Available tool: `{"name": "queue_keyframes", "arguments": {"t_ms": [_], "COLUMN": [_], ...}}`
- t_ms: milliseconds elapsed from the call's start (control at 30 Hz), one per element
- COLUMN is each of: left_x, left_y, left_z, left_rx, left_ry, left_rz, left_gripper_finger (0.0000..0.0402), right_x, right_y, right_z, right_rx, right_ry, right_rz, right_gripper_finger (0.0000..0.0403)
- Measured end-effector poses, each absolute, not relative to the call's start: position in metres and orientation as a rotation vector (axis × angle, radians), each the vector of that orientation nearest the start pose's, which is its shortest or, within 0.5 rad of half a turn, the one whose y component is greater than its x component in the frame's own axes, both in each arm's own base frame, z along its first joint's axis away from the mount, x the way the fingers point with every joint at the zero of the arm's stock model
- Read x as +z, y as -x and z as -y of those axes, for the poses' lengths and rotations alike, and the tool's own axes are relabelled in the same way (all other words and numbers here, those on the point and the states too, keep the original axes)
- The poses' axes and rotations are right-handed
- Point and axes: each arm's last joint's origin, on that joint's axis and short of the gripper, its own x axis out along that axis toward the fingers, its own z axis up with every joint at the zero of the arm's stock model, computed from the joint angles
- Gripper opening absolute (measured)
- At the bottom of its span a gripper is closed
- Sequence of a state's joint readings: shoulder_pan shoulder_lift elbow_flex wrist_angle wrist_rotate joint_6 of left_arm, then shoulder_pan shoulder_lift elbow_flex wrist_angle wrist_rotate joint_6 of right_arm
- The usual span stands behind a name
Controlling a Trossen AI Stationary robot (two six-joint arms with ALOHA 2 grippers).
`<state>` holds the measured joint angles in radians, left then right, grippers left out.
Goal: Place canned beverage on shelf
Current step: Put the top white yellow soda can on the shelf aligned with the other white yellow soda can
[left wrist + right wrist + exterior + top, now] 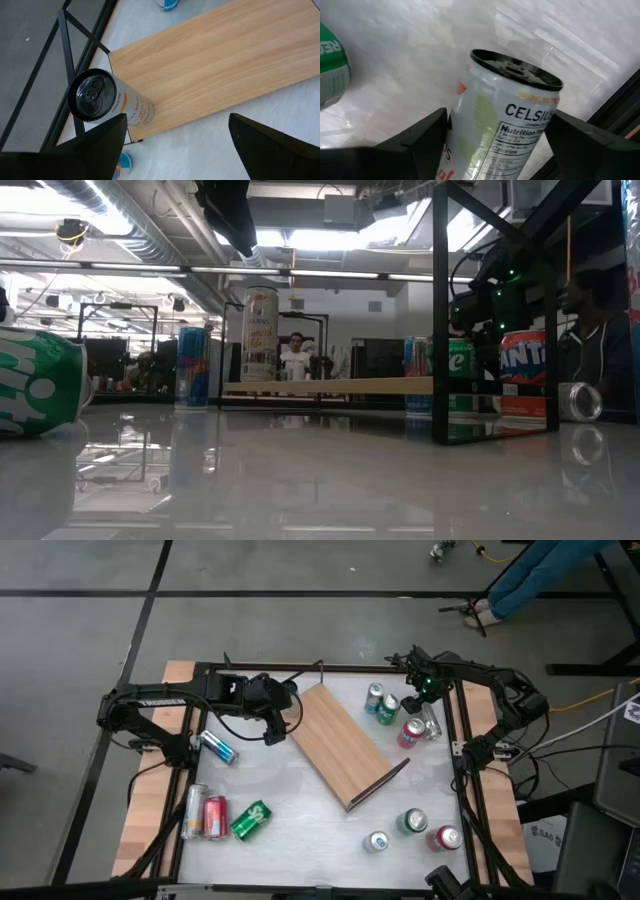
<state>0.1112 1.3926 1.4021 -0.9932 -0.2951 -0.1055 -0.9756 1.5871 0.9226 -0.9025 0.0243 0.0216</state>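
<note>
- The shelf is laid diagonally mid-bench, a white can stood at its corner.
- The left tool is held apart above it.
- The right tool is set apart around a lying can, seemingly not yet clamped.

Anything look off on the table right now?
The shelf sits skewed diagonally across the white table, not square to its edges. Several cans lie on their sides: a blue one by the left arm, and a silver, red and green one together.
</note>
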Motion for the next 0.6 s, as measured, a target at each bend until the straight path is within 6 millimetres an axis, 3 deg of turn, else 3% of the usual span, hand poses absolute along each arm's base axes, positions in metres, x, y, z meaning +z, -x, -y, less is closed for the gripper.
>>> {"name": "queue_keyframes", "arguments": {"t_ms": [200,467,600], "left_x": [0.346,0.346,0.347], "left_y": [-0.268,-0.268,-0.268], "left_z": [-0.038,-0.038,-0.038], "left_rx": [0.424,0.424,0.423], "left_ry": [0.004,0.004,0.003], "left_rz": [-0.964,-0.964,-0.958], "left_gripper_finger": [0.0339,0.0339,0.0339], "right_x": [0.167,0.170,0.182], "right_y": [-0.142,-0.144,-0.147], "right_z": [0.212,0.215,0.220], "right_rx": [-0.808,-0.817,-0.825], "right_ry": [-0.747,-0.735,-0.717], "right_rz": [-1.429,-1.422,-1.391], "right_gripper_finger": [0.0252,0.0251,0.0248]}}
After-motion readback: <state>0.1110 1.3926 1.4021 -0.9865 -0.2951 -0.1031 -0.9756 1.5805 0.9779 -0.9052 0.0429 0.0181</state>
